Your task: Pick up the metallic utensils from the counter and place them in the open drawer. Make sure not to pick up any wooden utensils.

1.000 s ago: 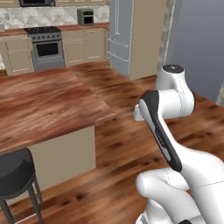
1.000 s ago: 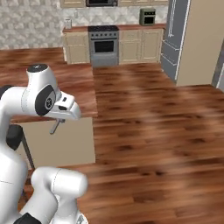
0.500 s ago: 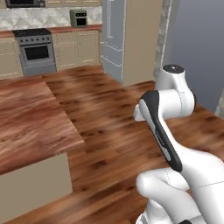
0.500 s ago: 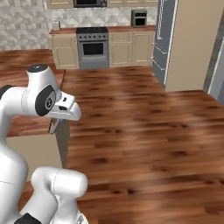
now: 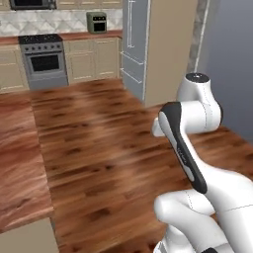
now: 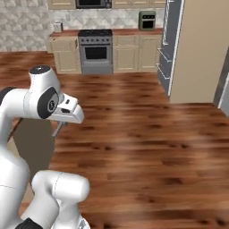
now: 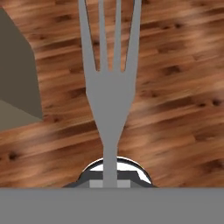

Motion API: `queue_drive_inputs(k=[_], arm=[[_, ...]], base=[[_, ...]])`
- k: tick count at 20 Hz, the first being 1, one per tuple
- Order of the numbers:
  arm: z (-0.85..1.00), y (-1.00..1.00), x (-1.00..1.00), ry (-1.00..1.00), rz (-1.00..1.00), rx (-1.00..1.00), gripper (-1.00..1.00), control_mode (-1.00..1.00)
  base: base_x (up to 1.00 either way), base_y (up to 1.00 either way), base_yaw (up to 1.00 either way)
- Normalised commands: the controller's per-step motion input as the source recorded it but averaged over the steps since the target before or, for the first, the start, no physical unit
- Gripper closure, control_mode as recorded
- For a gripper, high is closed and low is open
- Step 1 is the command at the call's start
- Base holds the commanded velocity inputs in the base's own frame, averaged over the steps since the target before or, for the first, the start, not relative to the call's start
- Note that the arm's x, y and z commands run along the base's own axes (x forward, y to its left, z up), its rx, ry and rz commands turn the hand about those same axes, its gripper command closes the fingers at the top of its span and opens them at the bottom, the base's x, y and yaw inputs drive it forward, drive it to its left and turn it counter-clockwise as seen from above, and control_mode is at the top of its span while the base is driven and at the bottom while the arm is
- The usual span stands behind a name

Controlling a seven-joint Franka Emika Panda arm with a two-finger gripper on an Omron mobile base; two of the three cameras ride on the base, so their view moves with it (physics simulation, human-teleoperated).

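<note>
My gripper (image 7: 109,175) is shut on the handle of a silver-grey fork (image 7: 110,92), one of the metallic utensils. Its tines point away from the hand, over the wood floor. From the right base view the gripper (image 6: 62,121) hangs in front of the arm's upper joint, with the fork (image 6: 57,130) slanting down from it. The reddish-brown counter (image 5: 20,173) lies at the lower left of the left base view. Its beige base (image 7: 15,87) shows at the left of the hand view. The open drawer and the wooden utensils are out of view.
A steel stove (image 5: 44,62) and beige cabinets (image 6: 127,56) line the back wall. A tall grey fridge (image 5: 134,44) stands to their right, beside a beige wall block (image 6: 199,49). Bare wood floor (image 6: 147,125) spreads ahead of the arm.
The counter has slid leftward in both base views, so the base has moved. The counter now takes up less of the picture. The arm's pose and its grip on the fork are unchanged.
</note>
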Motion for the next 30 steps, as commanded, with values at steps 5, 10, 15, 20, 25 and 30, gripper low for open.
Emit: queue_drive_inputs(k=[5, 10, 15, 20, 25, 30], arm=[[0.00, 0.00, 0.00, 0.00, 0.00, 0.00, 1.00, 1.00], [0.00, 0.00, 0.00, 0.00, 0.00, 0.00, 1.00, 1.00], [0.00, 0.00, 0.00, 0.00, 0.00, 0.00, 1.00, 1.00], [0.00, 0.00, 0.00, 0.00, 0.00, 0.00, 1.00, 1.00], [0.00, 0.00, 0.00, 0.00, 0.00, 0.00, 1.00, 1.00], [0.00, 0.00, 0.00, 0.00, 0.00, 0.00, 1.00, 1.00]], base=[[1.00, -0.55, 0.24], [1.00, -0.31, 0.28], [1.00, 0.00, 0.43], [1.00, 0.00, 0.45], [1.00, -0.06, 0.40], [1.00, -0.66, 0.35]])
